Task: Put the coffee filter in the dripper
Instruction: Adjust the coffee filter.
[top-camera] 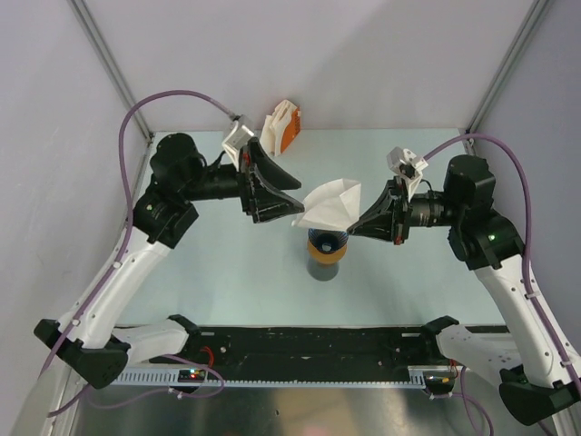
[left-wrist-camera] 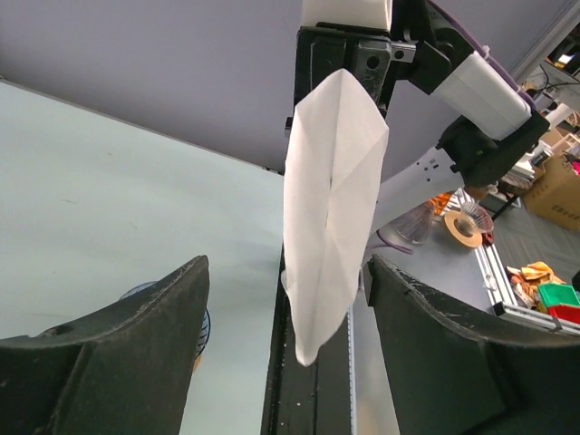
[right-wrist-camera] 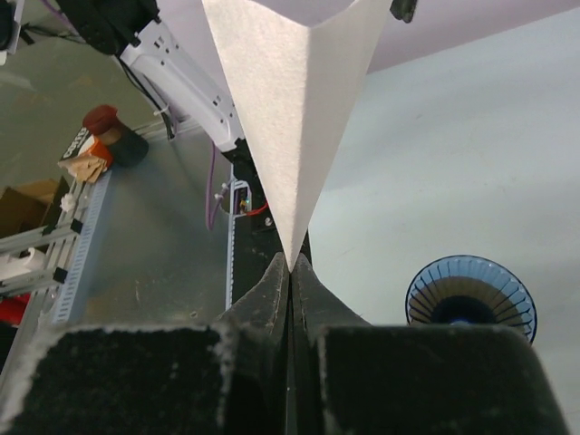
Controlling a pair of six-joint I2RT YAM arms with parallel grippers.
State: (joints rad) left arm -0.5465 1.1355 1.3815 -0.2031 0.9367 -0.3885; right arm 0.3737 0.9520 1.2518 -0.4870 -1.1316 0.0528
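**Filter aloft in one grip, seating not yet begun**

We find the coffee filter (top-camera: pixel 331 204) in the air, well above the dripper (top-camera: pixel 327 243) and not in contact with it. The dripper stands on a dark cup (top-camera: pixel 322 268) at mid-table, its ribbed blue mouth unobstructed in the right wrist view.

The right gripper (right-wrist-camera: pixel 290 267) has its fingers pressed together on the filter's pointed end; we see no other support. The left gripper (top-camera: pixel 298 197) has its fingers spread wide on either side of the paper, touching nothing that we can see.

We judge the step in hand to be bringing the left gripper to the filter to grasp it too. The next move calls for the left gripper to close on the filter's free side while the right still holds it.
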